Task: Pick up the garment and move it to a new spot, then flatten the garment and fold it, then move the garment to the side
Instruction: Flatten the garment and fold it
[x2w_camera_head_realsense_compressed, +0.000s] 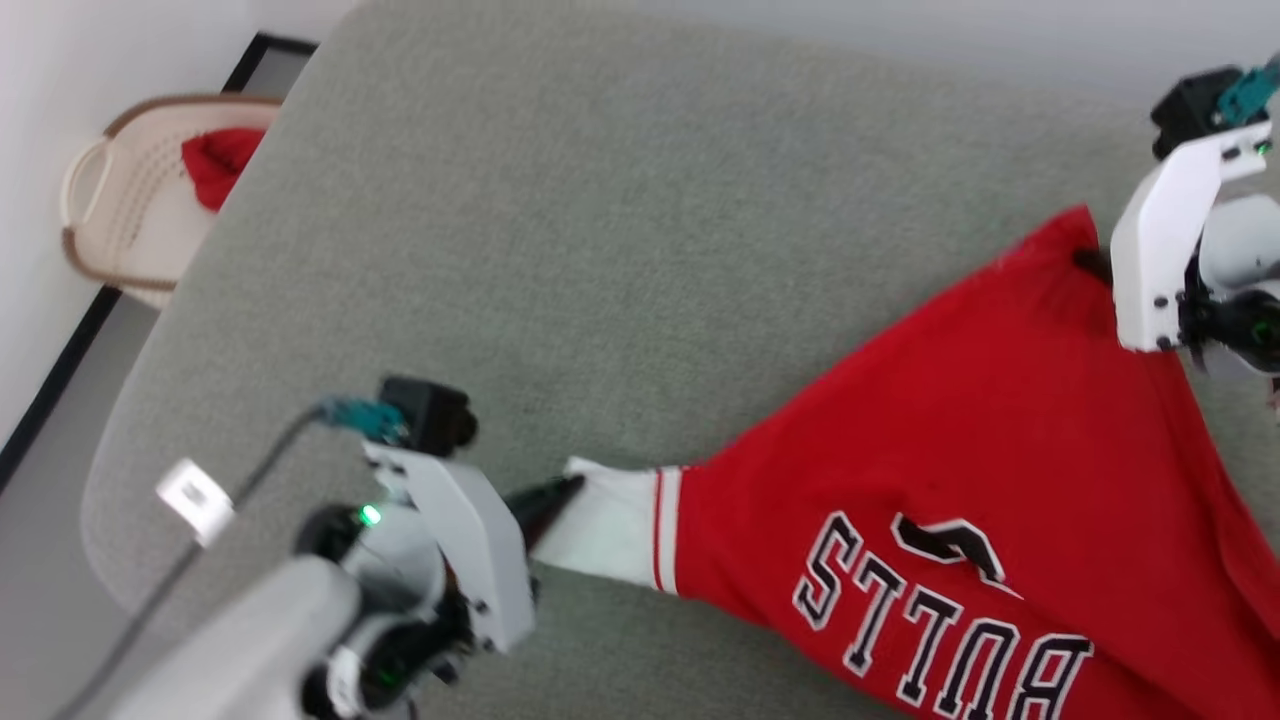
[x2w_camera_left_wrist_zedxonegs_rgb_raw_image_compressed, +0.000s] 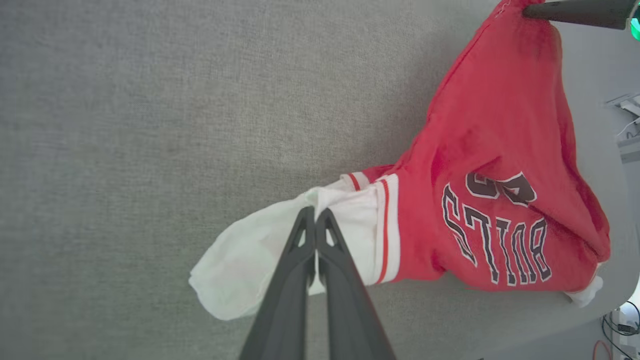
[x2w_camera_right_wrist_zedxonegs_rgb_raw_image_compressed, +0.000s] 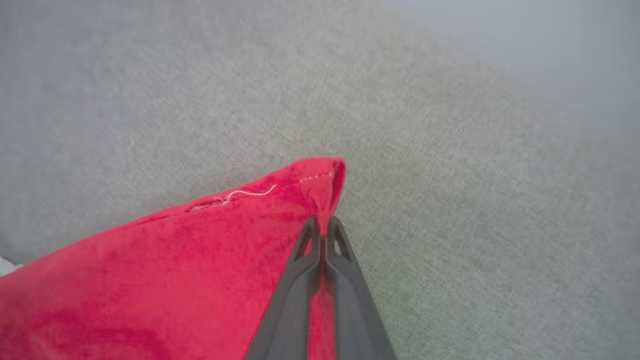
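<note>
garment (x2w_camera_head_realsense_compressed: 950, 440) lies print-up across the grey surface (x2w_camera_head_realsense_compressed: 600, 250) | our left gripper (x2w_camera_left_wrist_zedxonegs_rgb_raw_image_compressed: 315, 216) is clamped on its white sleeve (x2w_camera_left_wrist_zedxonegs_rgb_raw_image_compressed: 240, 270) | our right gripper (x2w_camera_right_wrist_zedxonegs_rgb_raw_image_compressed: 323, 225) pinches a red hem corner (x2w_camera_right_wrist_zedxonegs_rgb_raw_image_compressed: 320, 180) | we reckon this two-point hold is for stretching it flat

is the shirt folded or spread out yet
Neither: the shirt is stretched and bunched between the left claw on its white sleeve and the right claw on a red corner.
</note>
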